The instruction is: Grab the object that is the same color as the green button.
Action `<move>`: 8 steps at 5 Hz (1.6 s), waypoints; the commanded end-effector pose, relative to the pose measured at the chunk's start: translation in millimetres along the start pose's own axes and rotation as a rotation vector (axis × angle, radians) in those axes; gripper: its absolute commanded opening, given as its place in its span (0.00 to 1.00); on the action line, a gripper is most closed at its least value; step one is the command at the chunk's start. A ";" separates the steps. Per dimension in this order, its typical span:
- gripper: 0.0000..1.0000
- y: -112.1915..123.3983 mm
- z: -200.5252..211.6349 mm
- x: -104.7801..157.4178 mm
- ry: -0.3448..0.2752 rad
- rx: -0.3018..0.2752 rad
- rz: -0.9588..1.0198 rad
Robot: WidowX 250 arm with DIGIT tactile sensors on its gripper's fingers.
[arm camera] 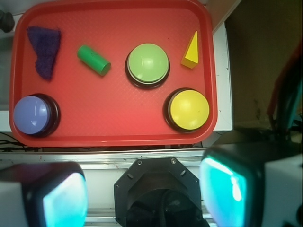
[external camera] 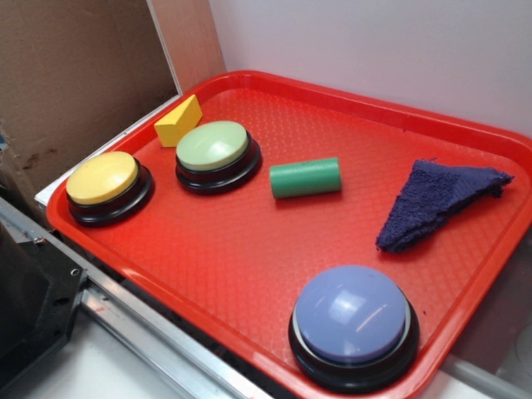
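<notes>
Exterior: green cylinder (external camera: pixel 305 178) between green button (external camera: pixel 214 149), cloth (external camera: pixel 436 202) (gripper (arm camera: pixel 144 194) probably open).

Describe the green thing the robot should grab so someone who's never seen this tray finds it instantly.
On the red plastic tray, find the pale green dome button on a black base. Between it and the crumpled dark purple cloth lies a small solid green cylinder on its side. It is the only rod-shaped piece, darker green than the button.
</notes>
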State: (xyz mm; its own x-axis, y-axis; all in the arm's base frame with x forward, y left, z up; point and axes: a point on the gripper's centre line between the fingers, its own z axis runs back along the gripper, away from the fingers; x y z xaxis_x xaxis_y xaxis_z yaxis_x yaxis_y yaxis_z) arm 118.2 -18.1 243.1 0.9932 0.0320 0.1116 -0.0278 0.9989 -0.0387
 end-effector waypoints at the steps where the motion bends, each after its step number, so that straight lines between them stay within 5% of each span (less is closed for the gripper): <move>1: 1.00 0.0 0.0 0.0 0.000 0.000 0.000; 3: 1.00 6.7 -12.7 72.5 -0.045 0.014 -0.042; 4: 1.00 -22.4 -18.5 92.8 -0.051 -0.022 -0.123; 6: 1.00 -94.9 -64.6 74.7 0.045 -0.031 -0.380; 8: 1.00 -94.9 -64.6 74.7 0.045 -0.031 -0.380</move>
State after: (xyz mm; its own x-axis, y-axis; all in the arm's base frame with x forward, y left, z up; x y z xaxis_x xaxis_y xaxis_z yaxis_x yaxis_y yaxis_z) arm 205.2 -108.0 183.0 0.9379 -0.3439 0.0449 0.3452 0.9382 -0.0252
